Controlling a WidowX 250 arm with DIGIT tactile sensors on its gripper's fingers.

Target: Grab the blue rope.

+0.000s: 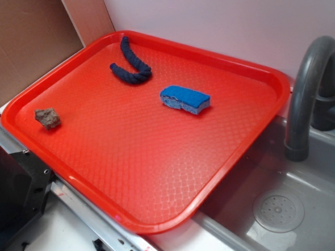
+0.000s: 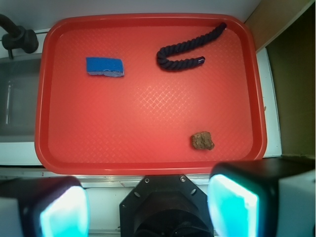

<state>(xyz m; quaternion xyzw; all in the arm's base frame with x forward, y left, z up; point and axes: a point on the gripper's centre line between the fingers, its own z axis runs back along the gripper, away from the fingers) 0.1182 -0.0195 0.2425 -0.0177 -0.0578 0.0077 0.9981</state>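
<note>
Gripper [image 2: 148, 207] hangs above the near edge of the tray, looking straight down; only the wrist view shows it, the exterior view does not. Its two fingers [image 2: 232, 202] sit blurred at the bottom corners of that view, spread wide apart, nothing between them. They are well clear of everything on the tray.

Red tray [image 1: 157, 198] fills most of the scene, textured floor, raised rim, resting partly over a grey sink [image 1: 293, 178] with a drain and a dark curved faucet [image 1: 306, 89] beside it.

Blue rope [image 1: 131, 65] lies flat in the tray's far corner, away from the faucet side. Dark navy, thick, twisted strands, bent like a hook: a long leg runs toward the tray rim, then curls back into a short end. In the wrist view the rope [image 2: 185, 49] is top right, its long end nearly at the rim.

Bright blue sponge [image 1: 185, 99] lies near the rope but apart from it, toward the sink side. Small brown lump [image 1: 47, 118], rock-like, sits alone near the opposite rim, well apart from both.
</note>
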